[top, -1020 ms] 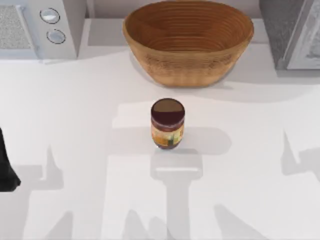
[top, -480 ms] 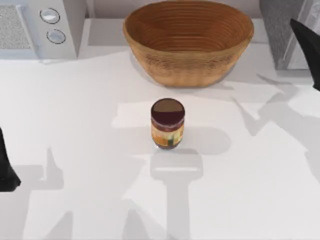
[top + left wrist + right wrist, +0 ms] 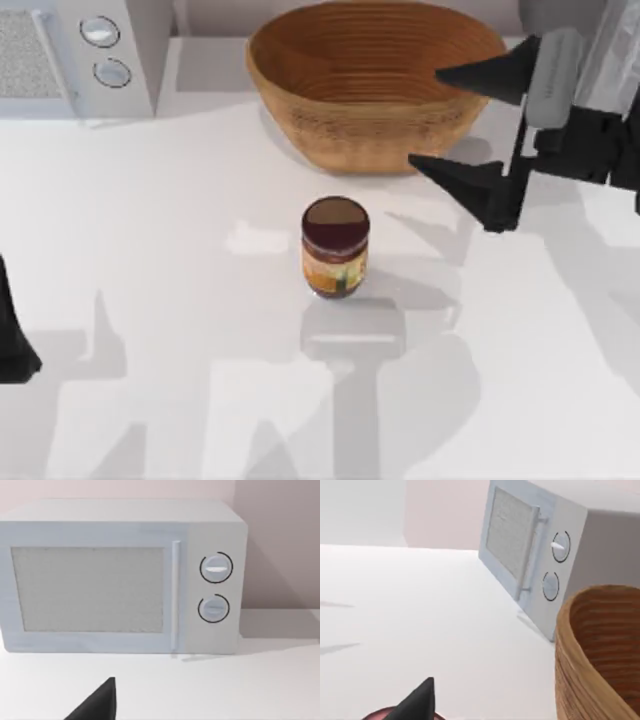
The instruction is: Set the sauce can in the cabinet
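The can is standing upright on the white desk, near the middle, just in front of the wicker bowl and apart from it. Its maroon lid is facing up, with the orange-yellow label below; a sliver of the lid's rim is showing at the edge of the right wrist view.

The right tool is hovering at the right of the desk, beside and partly over the bowl's right rim, to the right of the can and farther back. Its two dark fingers are pointing left and standing wide apart, released, grasping nothing. It is not touching the can.

The left tool is sitting at the desk's left edge, well apart from the can; whether it is released or clenched cannot be told. One dark fingertip is showing in the left wrist view, facing the microwave.

The microwave is standing at the back left corner, door closed. A grey cabinet is standing at the back right corner, behind the right tool.
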{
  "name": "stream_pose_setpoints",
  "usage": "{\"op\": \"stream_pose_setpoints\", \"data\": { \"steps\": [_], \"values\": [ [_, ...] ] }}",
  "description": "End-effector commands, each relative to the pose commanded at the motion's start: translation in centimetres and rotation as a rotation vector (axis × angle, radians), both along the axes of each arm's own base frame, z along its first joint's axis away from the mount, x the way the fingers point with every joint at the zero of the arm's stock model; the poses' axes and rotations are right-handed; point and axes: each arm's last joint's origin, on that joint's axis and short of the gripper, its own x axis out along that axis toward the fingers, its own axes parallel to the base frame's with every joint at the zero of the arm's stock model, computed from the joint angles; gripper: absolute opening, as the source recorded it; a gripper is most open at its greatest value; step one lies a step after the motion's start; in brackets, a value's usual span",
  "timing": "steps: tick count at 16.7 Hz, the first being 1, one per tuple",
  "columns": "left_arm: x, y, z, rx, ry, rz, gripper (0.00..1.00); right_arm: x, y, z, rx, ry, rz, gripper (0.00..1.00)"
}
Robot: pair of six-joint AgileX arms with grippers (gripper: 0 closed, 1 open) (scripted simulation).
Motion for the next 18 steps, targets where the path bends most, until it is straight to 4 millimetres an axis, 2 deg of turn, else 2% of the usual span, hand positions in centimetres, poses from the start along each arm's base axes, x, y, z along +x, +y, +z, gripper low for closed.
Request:
{"op": "stream_pose_setpoints", "data": {
  "steps": [4,7,9,15,18],
  "values": [
    [0.0,0.0,0.0,0.0,0.0,0.0,1.0,1.4,2.4,-8.5,-0.016,0.113,0.194,1.0],
    [0.0,0.0,0.0,0.0,0.0,0.0,1.0,1.3,3.4,-12.4,-0.016,0.154,0.283,1.0],
    [0.0,0.0,0.0,0.0,0.0,0.0,1.0,1.2,3.7,-13.4,-0.015,0.164,0.308,1.0],
    [0.0,0.0,0.0,0.0,0.0,0.0,1.0,1.2,3.6,-13.4,-0.016,0.168,0.303,1.0],
    [0.0,0.0,0.0,0.0,0.0,0.0,1.0,1.3,5.7,-13.5,-0.017,0.163,0.309,1.0]
  ]
}}
